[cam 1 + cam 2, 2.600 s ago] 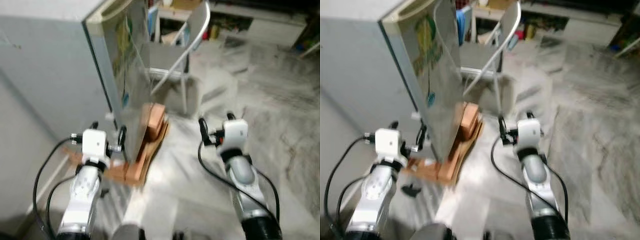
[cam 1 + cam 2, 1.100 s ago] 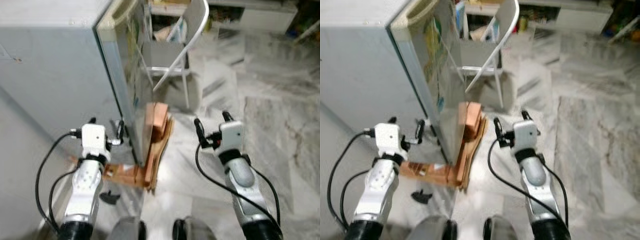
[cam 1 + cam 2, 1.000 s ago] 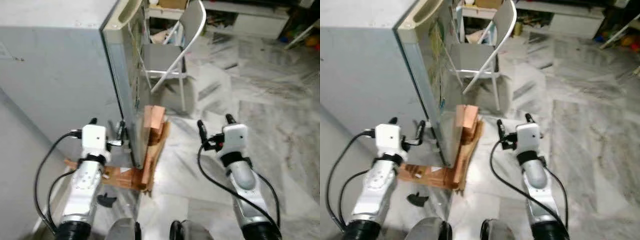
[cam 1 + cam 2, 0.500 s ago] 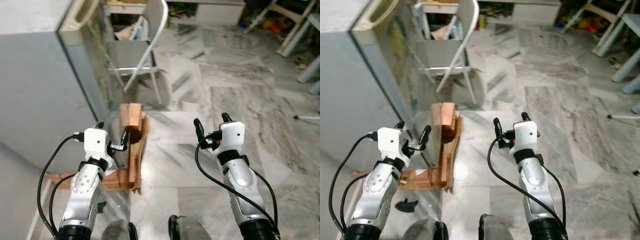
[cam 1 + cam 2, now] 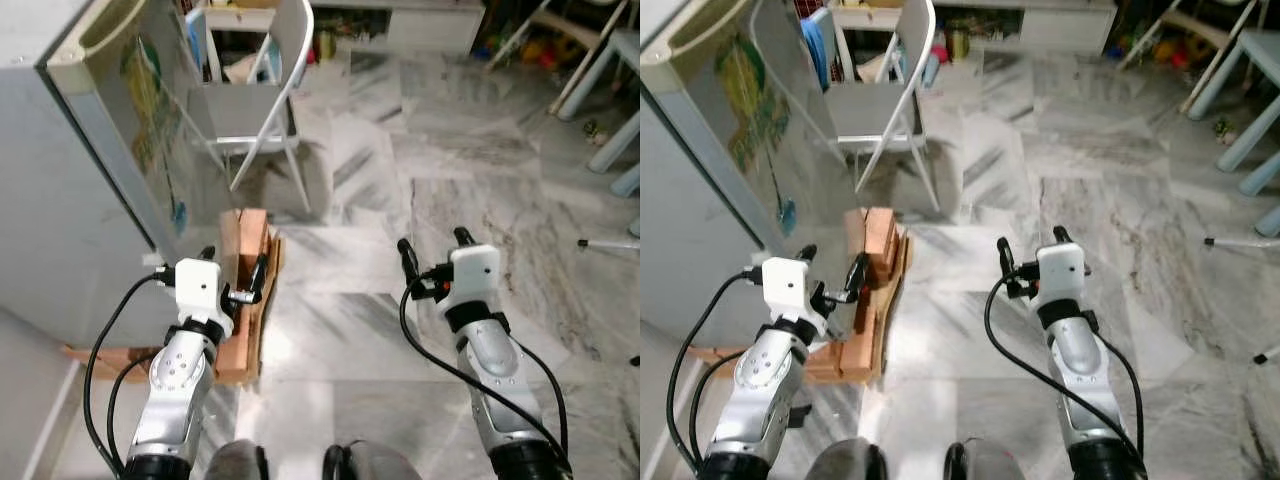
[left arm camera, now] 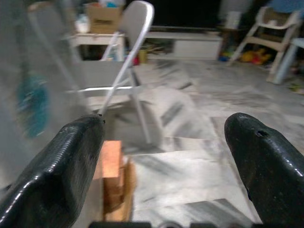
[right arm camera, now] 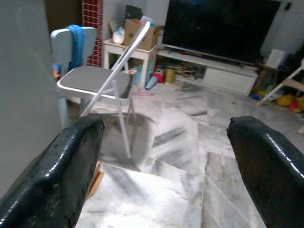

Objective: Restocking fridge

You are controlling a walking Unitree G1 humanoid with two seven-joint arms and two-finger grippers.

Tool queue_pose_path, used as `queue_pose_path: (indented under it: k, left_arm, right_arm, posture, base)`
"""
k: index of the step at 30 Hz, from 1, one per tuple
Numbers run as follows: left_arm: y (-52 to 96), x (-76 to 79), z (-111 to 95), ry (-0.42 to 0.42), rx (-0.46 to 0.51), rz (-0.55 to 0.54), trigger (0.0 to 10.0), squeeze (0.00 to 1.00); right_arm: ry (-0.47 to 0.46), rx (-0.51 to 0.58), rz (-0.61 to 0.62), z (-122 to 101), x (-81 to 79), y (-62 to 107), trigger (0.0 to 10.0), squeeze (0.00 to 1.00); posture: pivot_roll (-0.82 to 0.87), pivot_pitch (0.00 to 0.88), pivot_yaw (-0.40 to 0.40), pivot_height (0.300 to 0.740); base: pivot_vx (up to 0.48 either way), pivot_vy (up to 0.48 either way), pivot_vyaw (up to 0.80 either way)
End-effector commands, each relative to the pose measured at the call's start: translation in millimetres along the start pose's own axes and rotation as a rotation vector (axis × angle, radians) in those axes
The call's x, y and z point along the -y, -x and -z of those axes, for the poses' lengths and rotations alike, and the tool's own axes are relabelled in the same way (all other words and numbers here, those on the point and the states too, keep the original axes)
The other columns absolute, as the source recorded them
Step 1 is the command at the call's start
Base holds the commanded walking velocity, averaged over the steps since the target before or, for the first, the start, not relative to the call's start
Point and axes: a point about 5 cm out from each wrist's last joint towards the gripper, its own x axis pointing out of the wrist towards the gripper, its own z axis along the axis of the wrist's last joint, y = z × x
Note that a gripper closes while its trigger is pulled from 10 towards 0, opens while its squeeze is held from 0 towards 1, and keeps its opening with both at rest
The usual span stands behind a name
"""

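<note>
1. fridge (image 5: 70,180), a smooth grey box with a cream handle recess, stands at the robot's left; colourful stickers on its side
2. wooden pallet pieces (image 5: 245,260) lean at its base on veined grey marble floor (image 5: 400,180)
3. folding chair (image 5: 885,95), white tube frame, grey seat
4. left gripper (image 5: 232,273) and right gripper (image 5: 1029,254) held forward, fingers apart, holding nothing

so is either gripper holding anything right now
Nothing is held. The left gripper and right gripper both have open fingers with nothing between them.
</note>
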Motion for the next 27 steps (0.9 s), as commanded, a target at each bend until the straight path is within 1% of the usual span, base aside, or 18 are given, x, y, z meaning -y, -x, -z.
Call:
queue_pose_path:
  k: [1,3,5,6,12,13,14,15,17,20,22,24,27]
  left_arm:
    - [2.2,-9.5,1.4,-0.023,-0.01,-0.052,10.0,0.0]
    - [-1.0,-16.0,2.1,-0.018,-0.018,-0.106,10.0,0.0]
    - [-5.3,-18.5,2.5,-0.017,-0.023,-0.14,10.0,0.0]
    - [-5.3,-18.5,2.5,-0.017,-0.023,-0.14,10.0,0.0]
    - [-25.6,-16.4,-3.2,-0.027,-0.005,-0.177,10.0,0.0]
    - [-25.6,-16.4,-3.2,-0.027,-0.005,-0.177,10.0,0.0]
    - [-32.9,-14.9,-4.0,-0.021,-0.004,-0.179,10.0,0.0]
    - [-32.9,-14.9,-4.0,-0.021,-0.004,-0.179,10.0,0.0]
    - [-39.8,-13.6,-3.6,-0.016,-0.008,-0.181,10.0,0.0]
    - [-51.9,-12.6,-5.0,-0.029,-0.006,-0.179,10.0,0.0]
    - [-53.6,-12.7,-5.3,-0.031,-0.005,-0.179,10.0,0.0]
    - [-59.3,-15.6,-6.7,-0.05,-0.007,-0.199,10.0,0.0]
    - [-65.7,-22.1,-8.6,-0.056,-0.012,-0.25,10.0,0.0]
  right_arm:
    - [0.0,0.004,-0.015,-1.2,-3.2,-0.8,10.0,0.0]
    - [-0.001,0.003,-0.018,-1.0,-3.9,-0.5,10.0,0.0]
    - [-0.002,0.002,-0.021,-1.1,-4.4,0.1,10.0,0.0]
    - [-0.002,0.002,-0.021,-1.1,-4.4,0.1,10.0,0.0]
    - [0.0,0.0,-0.023,-1.7,-3.8,2.3,10.0,0.0]
    - [0.0,0.0,-0.023,-1.7,-3.8,2.3,10.0,0.0]
    - [0.001,-0.001,-0.023,-2.2,-3.3,3.9,10.0,0.0]
    - [0.001,-0.001,-0.023,-2.2,-3.3,3.9,10.0,0.0]
    - [0.001,-0.003,-0.024,-2.7,-2.9,5.7,10.0,0.0]
    - [0.003,-0.008,-0.023,-3.4,-1.9,10.7,10.0,0.0]
    - [0.004,-0.009,-0.022,-3.4,-1.5,11.7,10.0,0.0]
    - [0.006,-0.012,-0.02,-4.0,-0.4,14.0,10.0,0.0]
    - [0.008,-0.012,-0.02,-6.0,0.6,16.4,10.0,0.0]
  posture:
    - [0.05,0.078,-0.019,0.74]
    - [0.05,0.078,-0.021,0.74]
    - [0.05,0.08,-0.021,0.74]
    - [0.05,0.08,-0.021,0.74]
    - [0.03,0.086,-0.028,0.74]
    - [0.03,0.086,-0.028,0.74]
    - [0.02,0.091,-0.028,0.74]
    - [0.02,0.091,-0.028,0.74]
    - [0.02,0.093,-0.028,0.74]
    - [0.0,0.106,-0.029,0.74]
    - [-0.01,0.107,-0.03,0.74]
    - [-0.01,0.112,-0.032,0.74]
    - [-0.03,0.121,-0.036,0.74]
  base:
    - [0.0,0.0,0.0]
    - [0.0,0.0,0.0]
    - [0.0,0.0,0.0]
    - [0.0,0.0,0.0]
    - [0.0,0.0,0.0]
    - [0.0,0.0,0.0]
    - [0.0,0.0,0.0]
    - [0.0,0.0,0.0]
    - [0.0,0.0,0.0]
    - [0.0,0.0,0.0]
    - [0.0,0.0,0.0]
    - [0.0,0.0,0.0]
    - [0.0,0.0,0.0]
